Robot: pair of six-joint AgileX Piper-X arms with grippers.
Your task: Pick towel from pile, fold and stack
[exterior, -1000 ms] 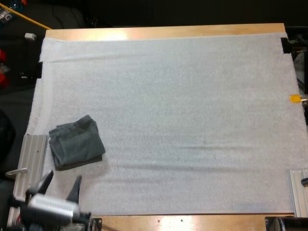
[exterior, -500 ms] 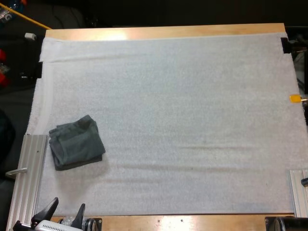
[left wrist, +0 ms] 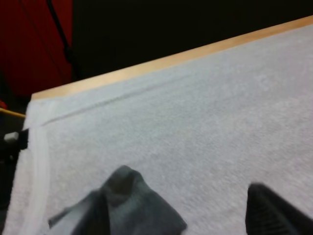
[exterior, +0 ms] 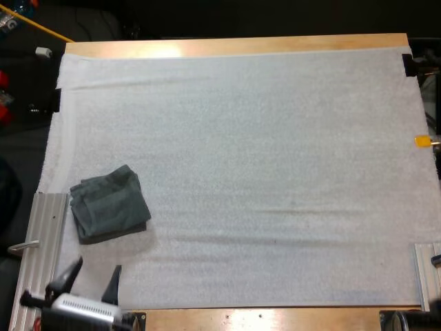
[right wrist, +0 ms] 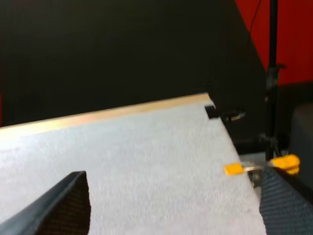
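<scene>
A dark grey-green towel point(exterior: 110, 203) lies in a loosely folded, slightly rumpled bundle at the near left of the white mat point(exterior: 262, 158). My left gripper point(exterior: 91, 277) hovers open just nearer than the towel, at the mat's front left corner, holding nothing. In the left wrist view the towel point(left wrist: 132, 203) lies right ahead of the spread fingers point(left wrist: 274, 213). My right gripper point(right wrist: 171, 210) is open off the mat's near right corner, its fingers point(right wrist: 61, 205) wide apart and clear of anything.
An aluminium rail point(exterior: 47, 227) runs along the mat's left edge beside the towel, and another rail point(exterior: 427, 276) stands at the near right. The wooden table edge point(exterior: 234, 45) borders the far side.
My left gripper drew back toward the table's front edge, then came forward a little again, staying open. The towel has not moved.
</scene>
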